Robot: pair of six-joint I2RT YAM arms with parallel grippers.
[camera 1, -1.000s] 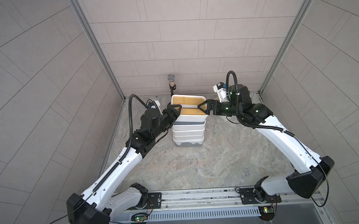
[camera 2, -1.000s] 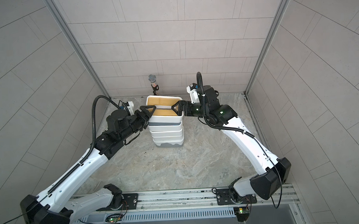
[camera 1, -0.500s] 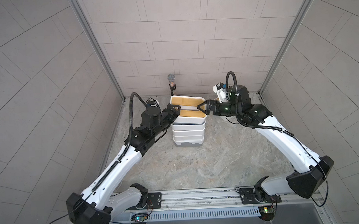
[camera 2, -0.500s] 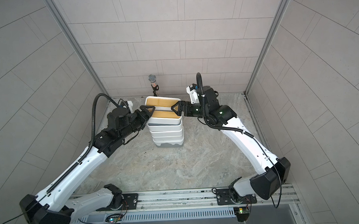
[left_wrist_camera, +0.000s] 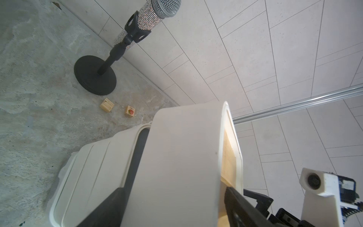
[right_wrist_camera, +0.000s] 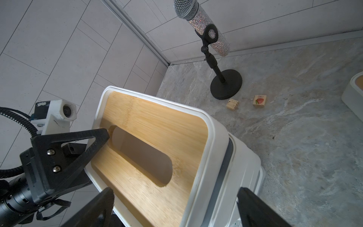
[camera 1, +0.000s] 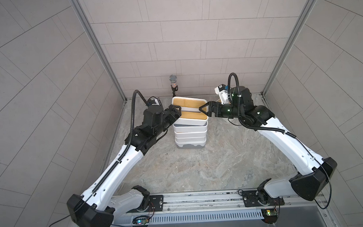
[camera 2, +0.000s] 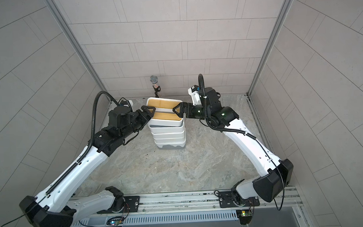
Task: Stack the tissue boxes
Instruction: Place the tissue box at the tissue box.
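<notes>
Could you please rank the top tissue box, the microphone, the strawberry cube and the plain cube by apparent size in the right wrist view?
1. top tissue box, also nearest the camera
2. microphone
3. strawberry cube and plain cube: nearly alike, so unranked

1. The stack of tissue boxes (camera 1: 190,136) stands on the tabletop (camera 1: 199,175), toward the back.
2. The top box (camera 1: 190,122) lies tilted on the stack.
3. A microphone stand (camera 1: 173,85) stands behind it.
4. A cube (right_wrist_camera: 232,104) and a second cube (right_wrist_camera: 259,101) lie between them, apart.
</notes>
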